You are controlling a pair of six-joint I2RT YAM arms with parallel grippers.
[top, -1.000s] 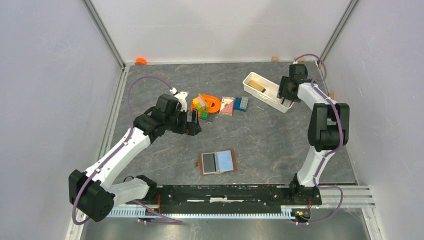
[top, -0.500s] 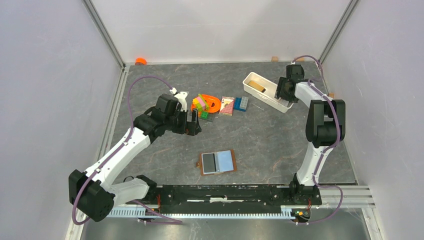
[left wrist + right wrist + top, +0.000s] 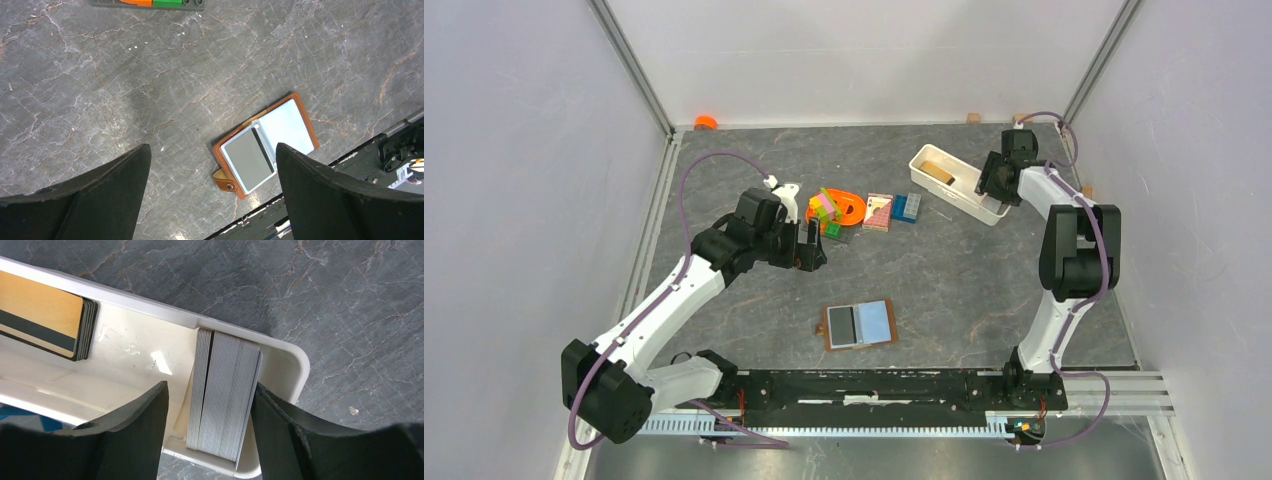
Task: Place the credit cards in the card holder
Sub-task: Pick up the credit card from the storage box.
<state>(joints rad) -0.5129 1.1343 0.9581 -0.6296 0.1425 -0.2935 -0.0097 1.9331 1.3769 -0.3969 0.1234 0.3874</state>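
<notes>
Three pale walls enclose grey, seemingly stone tabletop.

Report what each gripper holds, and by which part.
Nothing is held. The left gripper hangs open; the right gripper straddles the upright stack of grey cards in the white tray, jaws not closed on it.

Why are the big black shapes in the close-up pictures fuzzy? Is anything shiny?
Left wrist view: those are the jaws of the left gripper, too near the lens to be sharp; the open brown leather card holder is crisp. Right wrist view: same for the right gripper, and the white plastic tray has shiny glints. Top view: soft, even light.
</notes>
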